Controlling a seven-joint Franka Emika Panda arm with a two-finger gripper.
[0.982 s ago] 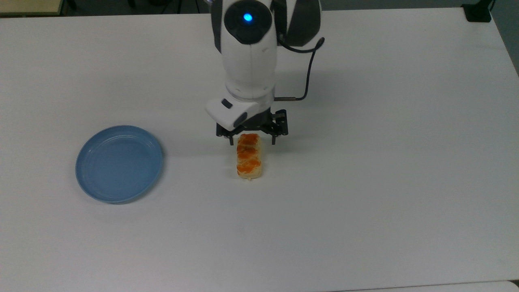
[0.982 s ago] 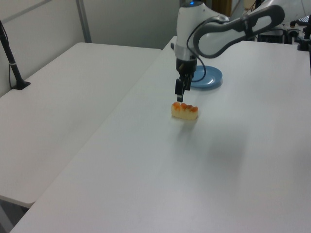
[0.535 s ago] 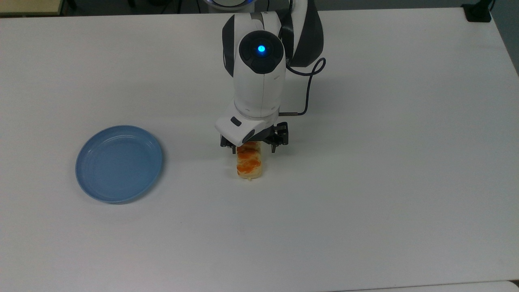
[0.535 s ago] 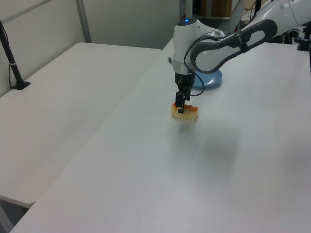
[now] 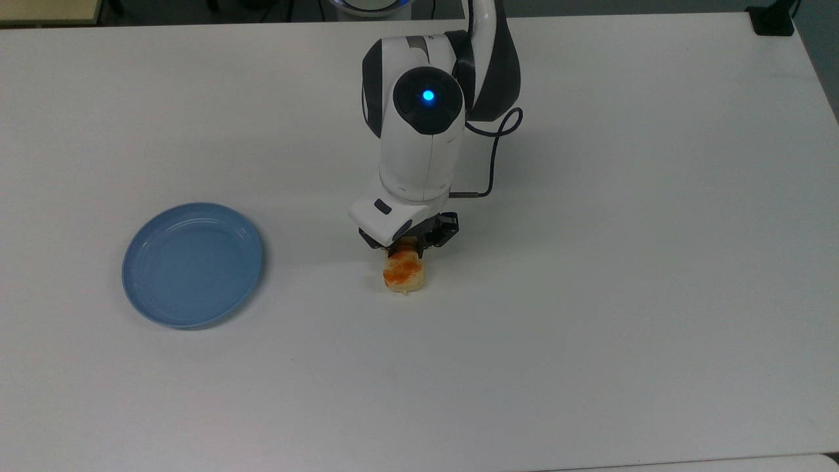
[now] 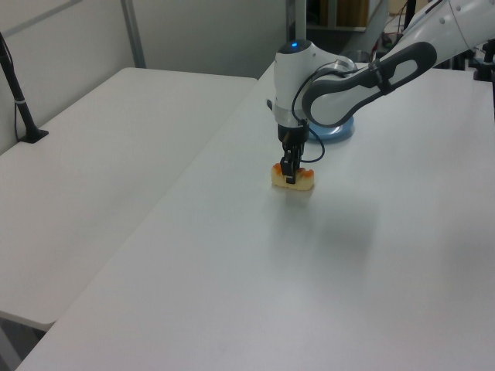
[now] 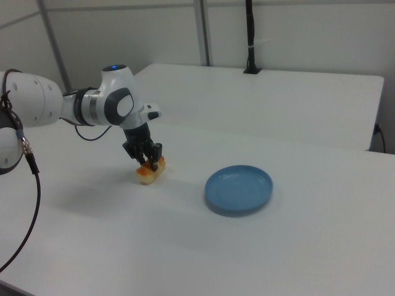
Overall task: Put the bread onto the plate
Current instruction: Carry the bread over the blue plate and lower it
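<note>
On the white table (image 5: 590,328) I see the bread roll (image 5: 405,275) lying flat, well apart from the light-blue plate (image 5: 193,263) at the top view's left. My gripper (image 5: 408,246) is down over it, fingers pinched against its sides.

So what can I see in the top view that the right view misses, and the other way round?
Only the top view looks straight down on the arm's blue light and shows the plate as a full circle. Only the right view shows the claw from the side, down at the bread, plus the neighbouring table with a black post. Both show the bread lying on the white table with the blue plate bare and apart from it.
</note>
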